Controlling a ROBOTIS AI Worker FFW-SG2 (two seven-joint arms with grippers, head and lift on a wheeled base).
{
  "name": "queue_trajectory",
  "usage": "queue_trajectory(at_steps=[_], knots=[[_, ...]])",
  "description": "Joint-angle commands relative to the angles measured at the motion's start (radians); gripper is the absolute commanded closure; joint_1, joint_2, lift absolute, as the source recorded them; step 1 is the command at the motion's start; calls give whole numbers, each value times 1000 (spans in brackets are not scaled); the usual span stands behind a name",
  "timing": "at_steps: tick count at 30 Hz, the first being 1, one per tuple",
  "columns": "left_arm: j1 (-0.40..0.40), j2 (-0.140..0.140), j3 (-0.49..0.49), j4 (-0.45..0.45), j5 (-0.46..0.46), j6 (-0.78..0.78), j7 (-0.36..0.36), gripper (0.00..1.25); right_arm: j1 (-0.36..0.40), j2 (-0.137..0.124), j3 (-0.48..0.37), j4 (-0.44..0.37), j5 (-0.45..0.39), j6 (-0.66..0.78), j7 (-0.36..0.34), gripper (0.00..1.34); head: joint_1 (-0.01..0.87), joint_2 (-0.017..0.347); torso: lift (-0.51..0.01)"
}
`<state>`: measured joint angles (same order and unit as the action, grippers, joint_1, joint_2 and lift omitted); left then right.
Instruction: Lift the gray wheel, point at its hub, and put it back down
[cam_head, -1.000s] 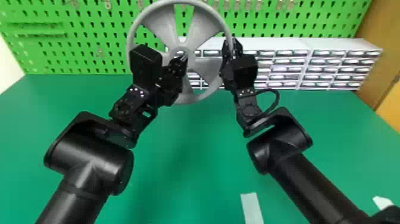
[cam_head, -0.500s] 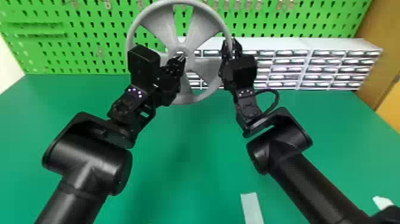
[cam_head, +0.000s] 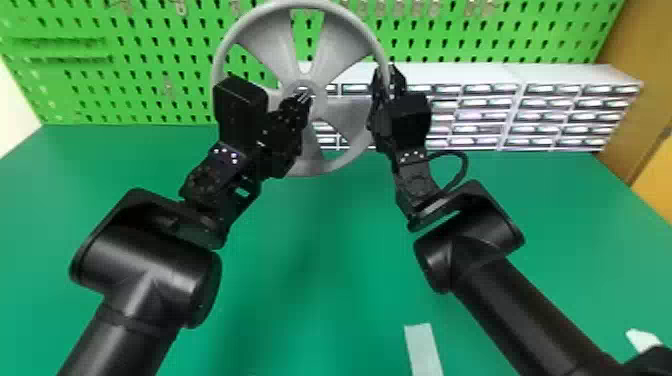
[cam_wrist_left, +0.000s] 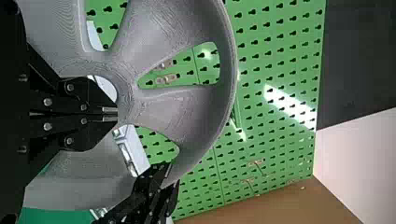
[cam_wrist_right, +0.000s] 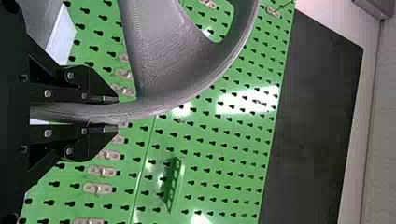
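Holding the wheel (cam_head: 345, 42) up on its edge, upper centre of the head view, with my right gripper (cam_head: 387, 75). Its two fingers pinch the rim, one on each side, at the wheel's right edge in that frame; the right wrist view agrees. My left gripper (cam_head: 305, 96) is at the hub (cam_head: 320, 97), its fingers pressed together, tips directed at the centre. Contact between tips and hub: cannot tell. Wheel is above the table (cam_head: 320, 280), broad face toward the head camera.

Surroundings, head view: green pegboard (cam_head: 165, 30) across the top, behind the wheel. White drawers (cam_head: 480, 75) at upper right, partly seen through the wheel's openings. Pale strip (cam_head: 424, 350) on the table at bottom, right of centre; a small white piece (cam_head: 642, 340) in the lower right corner.
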<state>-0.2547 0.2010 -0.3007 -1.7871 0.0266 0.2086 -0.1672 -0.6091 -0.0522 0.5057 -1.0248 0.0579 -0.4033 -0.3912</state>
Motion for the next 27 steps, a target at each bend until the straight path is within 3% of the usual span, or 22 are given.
queue_trajectory(at_steps=[1, 27], knots=[[-2, 0, -2, 0, -2, 0, 0, 1222, -1, 0, 0, 0, 0, 0, 0, 1248, 692, 48, -88], [-2, 2, -3, -2, 3, 2, -22, 1220, -4, 0, -3, 0, -1, 8, 0, 1246, 692, 48, -88]])
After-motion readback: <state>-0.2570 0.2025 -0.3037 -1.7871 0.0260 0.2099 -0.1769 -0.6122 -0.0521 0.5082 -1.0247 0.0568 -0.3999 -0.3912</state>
